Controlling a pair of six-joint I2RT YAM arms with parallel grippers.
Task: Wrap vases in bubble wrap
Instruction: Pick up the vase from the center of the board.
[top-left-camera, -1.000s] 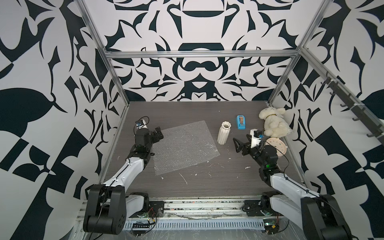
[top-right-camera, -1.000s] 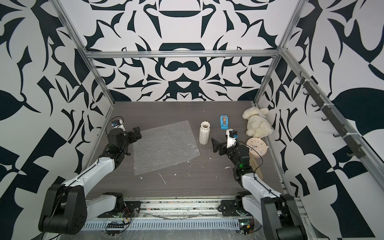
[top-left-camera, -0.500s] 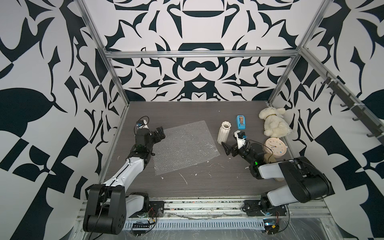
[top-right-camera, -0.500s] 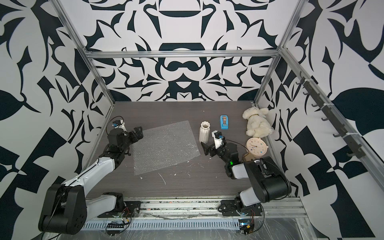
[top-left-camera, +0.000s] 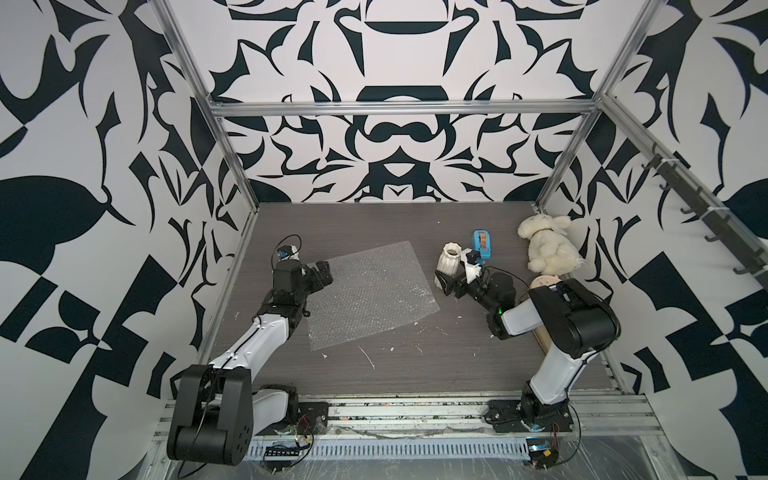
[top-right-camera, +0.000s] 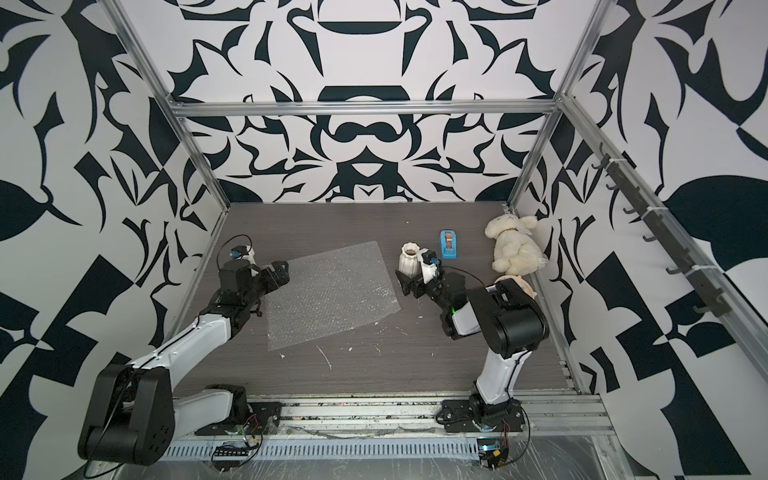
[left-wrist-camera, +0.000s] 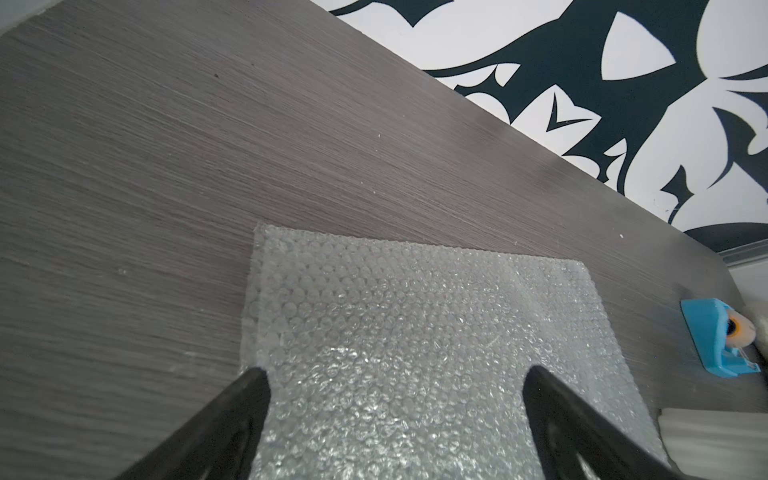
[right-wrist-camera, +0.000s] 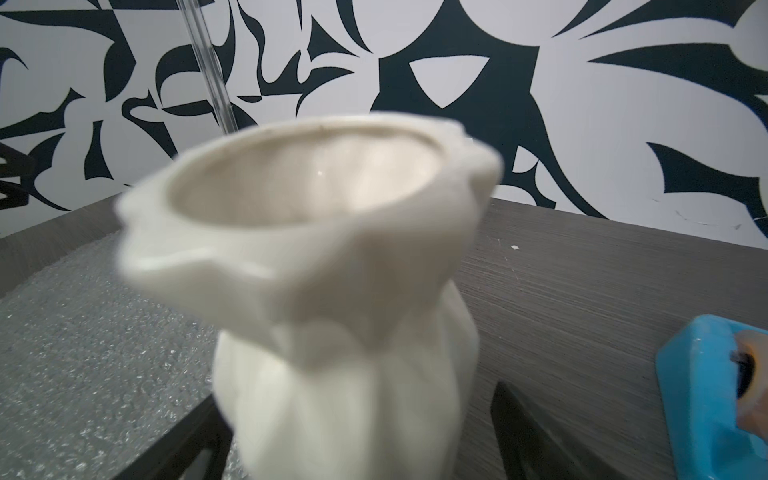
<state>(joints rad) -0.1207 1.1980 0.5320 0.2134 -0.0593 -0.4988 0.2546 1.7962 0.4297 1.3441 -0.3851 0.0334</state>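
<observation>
The small cream-white ribbed ceramic vase with the scalloped rim (top-left-camera: 450, 261) (top-right-camera: 409, 261) stands upright on the dark grey wood-grain table (top-left-camera: 415, 365). It is just off the right-hand edge of the clear rectangular sheet of bubble wrap (top-left-camera: 370, 291) (top-right-camera: 328, 295), which lies flat in the middle of the table.

The right gripper (top-left-camera: 449, 286) (top-right-camera: 409, 284) is level with the vase's body. Its claw is spread wide with a black finger on either side of the middle of the body. In the right wrist view the vase (right-wrist-camera: 332, 291) fills the space between those fingers (right-wrist-camera: 523, 419). I cannot tell whether either one touches it.

The left gripper (top-left-camera: 322, 272) (top-right-camera: 276, 272) sits at the far left corner of the sheet with its claw apart and nothing in it. In the left wrist view the bubbled plastic (left-wrist-camera: 415, 353) shows between its two fingertips (left-wrist-camera: 253, 386).

Just behind the vase lies a blue plastic tape dispenser (top-left-camera: 482, 243) (top-right-camera: 449, 245). A cream plush bunny (top-left-camera: 546, 249) (top-right-camera: 513, 249) lies further right, against the wall.
</observation>
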